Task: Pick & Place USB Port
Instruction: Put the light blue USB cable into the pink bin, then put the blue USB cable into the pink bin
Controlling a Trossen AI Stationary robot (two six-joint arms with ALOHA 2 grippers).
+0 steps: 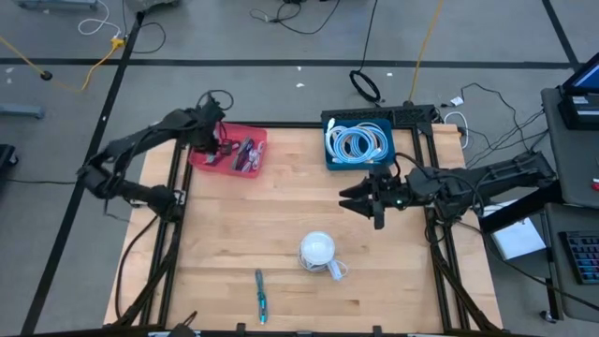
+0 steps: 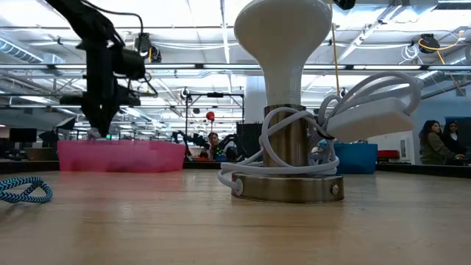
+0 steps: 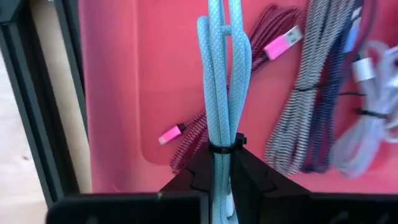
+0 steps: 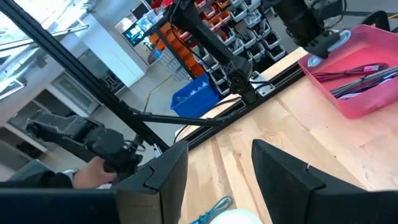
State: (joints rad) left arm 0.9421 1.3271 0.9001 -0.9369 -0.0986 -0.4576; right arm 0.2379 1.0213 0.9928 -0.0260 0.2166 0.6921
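While the left gripper [image 3: 219,163] was positioned over the pink tray [image 1: 198,161], a light-blue cable [image 3: 222,74] was clamped between its closed fingers [image 3: 258,177]. The right gripper [image 1: 360,200] was held open above the table [image 1: 281,225], near the blue bin [image 1: 329,161].

The high view looked straight down on the whole tabletop [image 1: 281,243], the low view sat level at its surface close behind the lamp [image 2: 285,103], and both wrist views, the left very near, the right farther, shared the pink tray [image 3: 118,93].
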